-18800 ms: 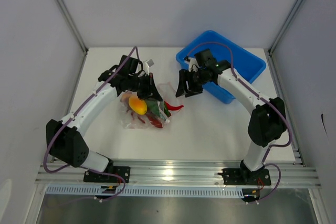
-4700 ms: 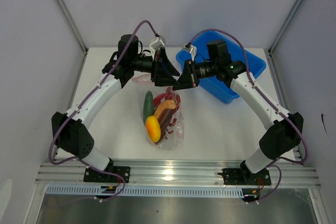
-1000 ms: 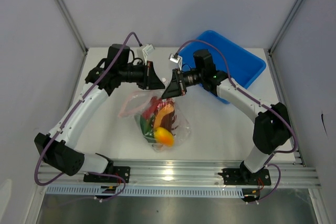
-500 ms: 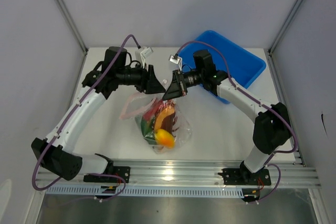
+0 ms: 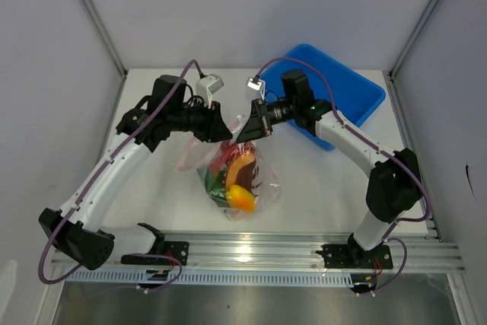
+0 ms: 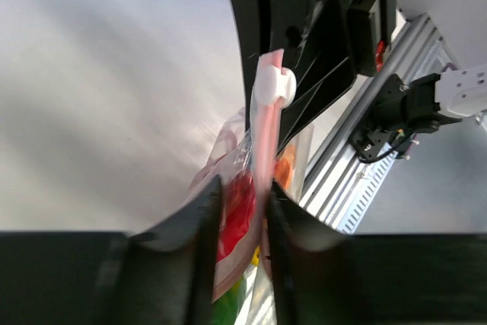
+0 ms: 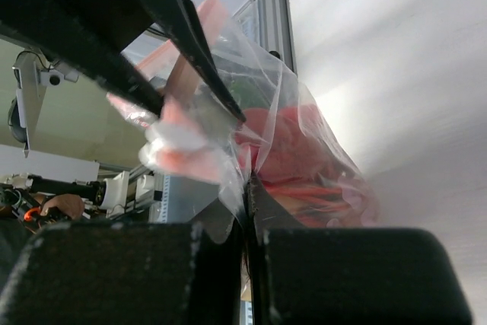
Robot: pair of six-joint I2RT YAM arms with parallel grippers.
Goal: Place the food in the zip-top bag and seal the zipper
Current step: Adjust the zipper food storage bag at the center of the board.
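The clear zip-top bag (image 5: 260, 182) hangs above the table between both grippers. Inside it lie the food: a yellow-orange fruit (image 5: 241, 199), an orange piece (image 5: 244, 164), green (image 5: 212, 181) and red (image 5: 221, 156) peppers. My left gripper (image 5: 219, 133) (image 6: 242, 185) has its jaws nearly together on the bag's mouth, the pink zipper (image 6: 266, 135) lying against one finger (image 6: 275, 211). The white slider (image 6: 273, 85) sits further along, by the right gripper. My right gripper (image 5: 245, 133) (image 7: 248, 188) is shut on a thin fold of the bag's top corner.
The blue bin (image 5: 351, 93) stands at the back right, behind the right arm. A metal rail (image 5: 259, 252) runs along the near edge with both arm bases. Grey walls close in the table on three sides.
The left gripper opened, rose and is closing again. The right gripper closed on the bag; the bag swung a little.
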